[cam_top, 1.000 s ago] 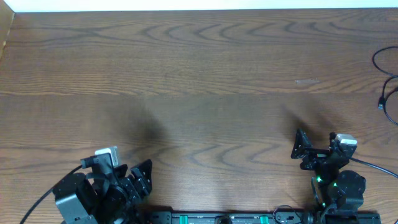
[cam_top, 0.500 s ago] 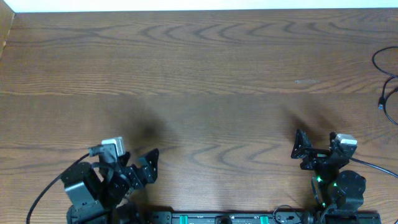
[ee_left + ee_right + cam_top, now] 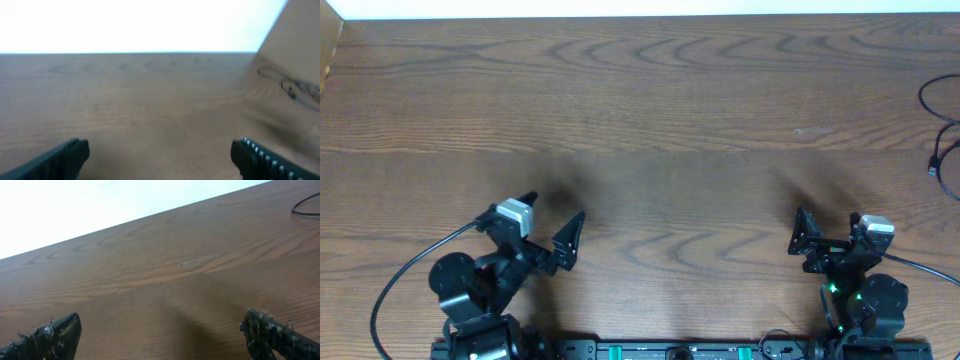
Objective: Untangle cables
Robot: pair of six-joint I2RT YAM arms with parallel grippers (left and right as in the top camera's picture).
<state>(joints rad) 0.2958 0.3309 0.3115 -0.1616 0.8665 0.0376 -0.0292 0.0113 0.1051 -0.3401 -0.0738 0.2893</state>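
The cables (image 3: 934,163) are cut off by the right edge of the overhead view. Only a few black loops and one small plug end are shown, and the crossings are too small to be resolved. In the left wrist view, the cables (image 3: 295,89) are rendered as a faint, blurred tangle at far right. In the right wrist view, the cables (image 3: 306,206) are reduced to one curved strand, cut off by the right edge. The fingers of the left gripper (image 3: 160,148) and the right gripper (image 3: 160,322) are cut off by the lower edge of each wrist view.
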